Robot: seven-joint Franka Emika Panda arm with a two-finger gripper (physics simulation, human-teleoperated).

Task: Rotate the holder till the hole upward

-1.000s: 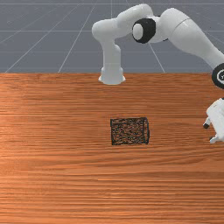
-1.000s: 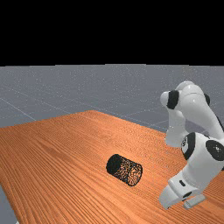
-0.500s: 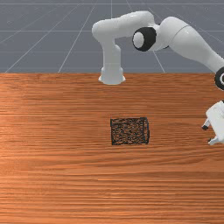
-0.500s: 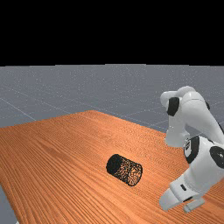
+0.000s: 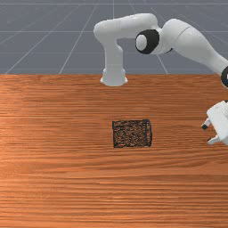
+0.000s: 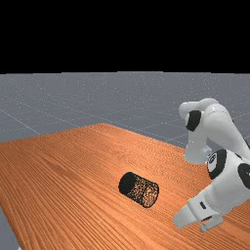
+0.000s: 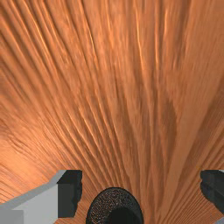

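The holder [image 5: 132,133], a black mesh cylinder, lies on its side near the table's middle, its rimmed end toward the front view's right. The far view shows the holder [image 6: 139,189] with its denser, darker end at the left. My gripper [image 5: 207,133] is apart from it at the front view's right, tilted with its fingers toward it. In the far view the hand is at the lower right. Widely spread fingers flank nothing in the wrist view, where the gripper [image 7: 141,187] is open and the holder's round mesh end [image 7: 106,204] appears beyond, with a dark inside.
The wooden table [image 5: 53,178] carries the holder, with bare wood between it and my hand. The arm's base [image 5: 114,75] stands at the table's back edge in the front view, and the arm arches over toward that view's right.
My hand has moved a little toward the front view's left, nearer the holder, and slightly up and left in the far view. The holder has stayed put.
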